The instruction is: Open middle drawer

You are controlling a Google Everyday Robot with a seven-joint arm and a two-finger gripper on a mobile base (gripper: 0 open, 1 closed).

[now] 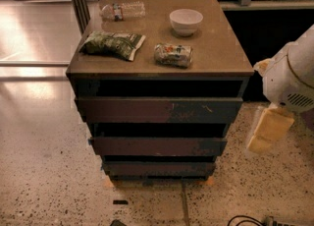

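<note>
The gripper (265, 132) hangs right of the cabinet (230, 60), apart from it (spread open). The middle drawer (157, 146) sits in the cabinet's front; a bowl (186, 21), bottle (122, 10) and bag (112, 44) lie on top.

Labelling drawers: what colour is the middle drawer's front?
Middle drawer: dark brown, bluish worn patch; camera view. Gripper at its right.

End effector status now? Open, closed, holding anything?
End effector: open, holding nothing; it sits right of the cabinet, not touching the middle drawer.
</note>
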